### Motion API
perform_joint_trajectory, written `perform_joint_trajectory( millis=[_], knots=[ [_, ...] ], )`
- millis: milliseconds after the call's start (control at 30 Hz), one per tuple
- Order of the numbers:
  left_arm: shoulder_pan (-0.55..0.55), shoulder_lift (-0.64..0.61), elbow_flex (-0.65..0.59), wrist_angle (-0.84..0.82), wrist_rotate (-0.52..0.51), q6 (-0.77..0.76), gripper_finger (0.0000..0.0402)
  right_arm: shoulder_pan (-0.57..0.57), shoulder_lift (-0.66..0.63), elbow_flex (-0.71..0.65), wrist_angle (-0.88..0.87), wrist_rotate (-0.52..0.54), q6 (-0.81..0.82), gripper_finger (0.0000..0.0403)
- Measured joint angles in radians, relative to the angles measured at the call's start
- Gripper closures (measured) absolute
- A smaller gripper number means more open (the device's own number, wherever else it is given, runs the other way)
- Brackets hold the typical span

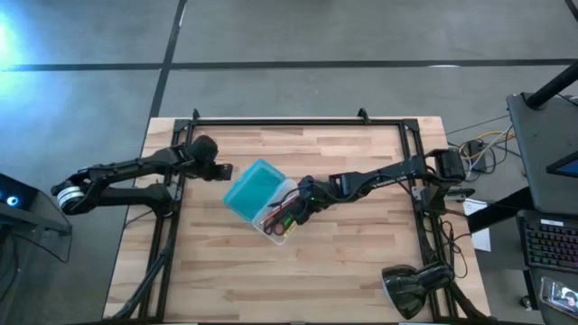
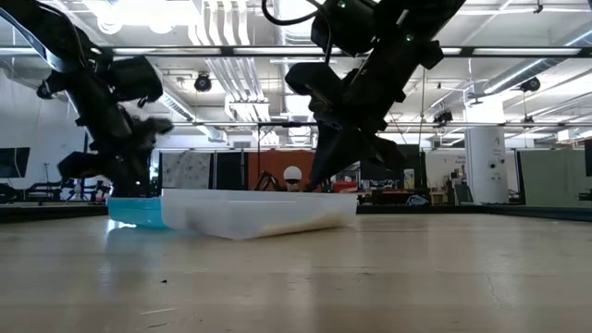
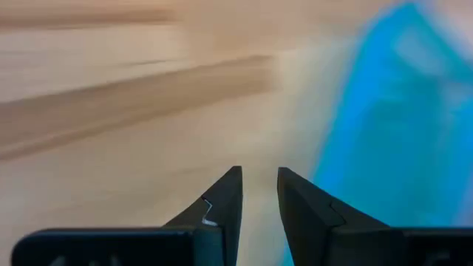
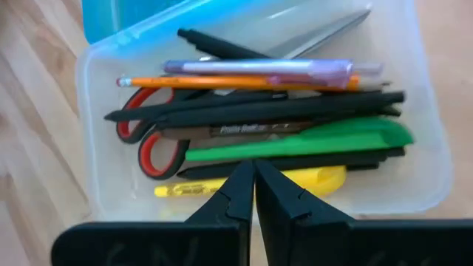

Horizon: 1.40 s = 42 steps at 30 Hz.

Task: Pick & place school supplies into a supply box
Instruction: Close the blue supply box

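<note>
The supply box lies open near the middle of the wooden counter. Its blue lid is flat on the counter, on the side of the left arm. Its clear tray is on the side of the right arm.

All the school things lie in the tray. There are red-handled scissors, a green marker, some black pens, an orange pencil, a light purple pen and a yellow marker. They lie side by side, packed close together.

The right tool hangs just above the tray, over the yellow marker. Its two fingers are pressed together and hold nothing.

The left tool is low over the counter, just beside the blue lid. Its fingers are a little apart, with a small gap between them, and nothing is in them.
</note>
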Motion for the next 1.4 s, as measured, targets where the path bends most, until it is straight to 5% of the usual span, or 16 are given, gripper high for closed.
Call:
perform_joint_trajectory(
  millis=[100, 500, 867, 1400],
  knots=[
    [0.001, 0.045, -0.006, -0.031, -0.054, 0.031, 0.0331, 0.014, 0.000, 0.000, 0.002, -0.006, 0.016, 0.0394],
    [0.002, 0.251, -0.009, 0.105, 0.078, 0.065, 0.0331, 0.006, 0.012, 0.000, 0.063, 0.044, 0.028, 0.0394],
    [0.002, 0.246, -0.005, 0.133, 0.148, 0.083, 0.0331, -0.017, 0.176, 0.141, 0.022, 0.001, -0.109, 0.0394],
    [-0.001, 0.226, 0.068, 0.175, 0.430, 0.065, 0.0331, -0.015, 0.192, 0.190, -0.117, 0.000, -0.201, 0.0394]
  ],
)
